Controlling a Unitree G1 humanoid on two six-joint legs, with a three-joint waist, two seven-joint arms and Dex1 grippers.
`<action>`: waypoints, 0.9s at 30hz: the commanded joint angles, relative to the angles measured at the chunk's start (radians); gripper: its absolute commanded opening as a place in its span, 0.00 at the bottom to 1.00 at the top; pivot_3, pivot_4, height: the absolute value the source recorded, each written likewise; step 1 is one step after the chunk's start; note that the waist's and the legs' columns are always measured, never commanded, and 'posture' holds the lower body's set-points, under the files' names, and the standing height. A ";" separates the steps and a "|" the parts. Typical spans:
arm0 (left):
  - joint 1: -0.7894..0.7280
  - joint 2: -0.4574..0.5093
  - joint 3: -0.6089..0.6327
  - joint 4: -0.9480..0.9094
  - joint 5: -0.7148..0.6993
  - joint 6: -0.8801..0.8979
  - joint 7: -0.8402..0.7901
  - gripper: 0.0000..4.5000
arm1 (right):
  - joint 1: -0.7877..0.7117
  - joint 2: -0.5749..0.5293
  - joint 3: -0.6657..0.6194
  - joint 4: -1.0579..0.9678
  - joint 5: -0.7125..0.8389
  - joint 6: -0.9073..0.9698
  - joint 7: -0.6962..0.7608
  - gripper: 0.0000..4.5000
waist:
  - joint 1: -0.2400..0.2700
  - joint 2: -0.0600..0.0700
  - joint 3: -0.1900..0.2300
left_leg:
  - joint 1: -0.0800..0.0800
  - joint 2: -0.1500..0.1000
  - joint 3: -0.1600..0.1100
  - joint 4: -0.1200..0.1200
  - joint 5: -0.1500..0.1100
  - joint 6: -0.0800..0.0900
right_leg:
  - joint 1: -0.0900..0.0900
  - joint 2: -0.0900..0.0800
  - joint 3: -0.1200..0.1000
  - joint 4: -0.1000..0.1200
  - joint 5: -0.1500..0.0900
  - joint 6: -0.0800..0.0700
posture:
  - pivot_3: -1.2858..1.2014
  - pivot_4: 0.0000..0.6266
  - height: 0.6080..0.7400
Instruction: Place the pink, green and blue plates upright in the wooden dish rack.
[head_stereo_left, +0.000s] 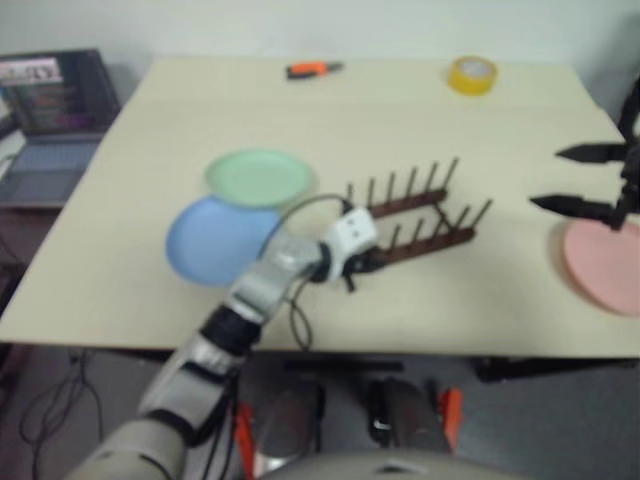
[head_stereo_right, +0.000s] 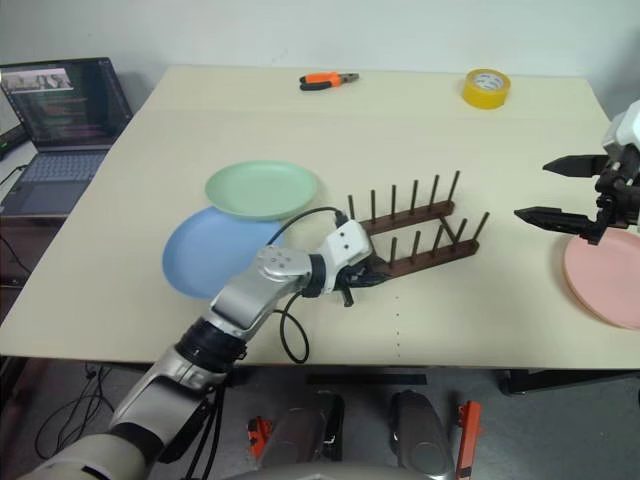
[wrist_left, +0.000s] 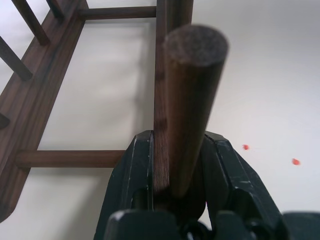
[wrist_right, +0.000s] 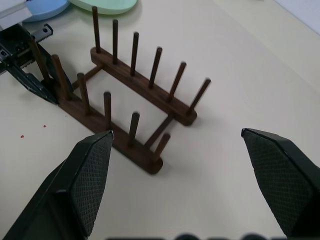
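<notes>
The dark wooden dish rack (head_stereo_right: 415, 232) stands empty at the table's middle. My left gripper (head_stereo_right: 372, 273) is at its near-left end, shut on the end peg (wrist_left: 192, 100) and rail there, its black fingers (wrist_left: 132, 170) pressing on both sides. The green plate (head_stereo_right: 262, 188) lies flat left of the rack, overlapping the blue plate (head_stereo_right: 210, 250) in front of it. The pink plate (head_stereo_right: 605, 275) lies flat at the table's right edge. My right gripper (head_stereo_right: 532, 189) hovers open above the pink plate's far side, pointing toward the rack (wrist_right: 145, 90), with nothing between its fingers.
An orange-handled tool (head_stereo_right: 328, 79) and a yellow tape roll (head_stereo_right: 486, 87) lie near the table's far edge. An open laptop (head_stereo_right: 60, 120) sits on a lower surface to the left. Bare tabletop (head_stereo_right: 500, 290) lies between the rack and the pink plate.
</notes>
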 joint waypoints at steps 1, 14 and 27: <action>-0.033 -0.083 -0.033 0.058 0.014 -0.075 -0.022 0.22 | 0.024 -0.014 -0.066 -0.058 0.024 0.004 -0.009 1.00 | 0.002 0.000 0.000 | -0.001 0.000 0.000 0.000 -0.001 0.001 | 0.000 0.000 0.000 -0.002 0.001 0.001 | 0.52 0.24 1.00; -0.112 -0.190 -0.045 0.256 0.113 -0.205 -0.033 0.22 | 0.109 -0.027 -0.156 -0.124 0.048 0.036 -0.034 1.00 | -0.001 0.000 0.000 | -0.001 0.000 0.003 0.002 -0.003 0.006 | 0.000 -0.001 0.001 -0.004 0.002 0.004 | 0.52 0.24 1.00; -0.143 -0.200 -0.023 0.290 0.149 -0.198 -0.026 0.61 | 0.133 -0.019 -0.169 -0.143 0.055 0.049 -0.053 1.00 | -0.005 0.000 0.000 | -0.001 0.000 0.003 0.002 -0.003 0.006 | 0.000 -0.001 0.002 -0.004 0.003 0.005 | 0.52 0.24 1.00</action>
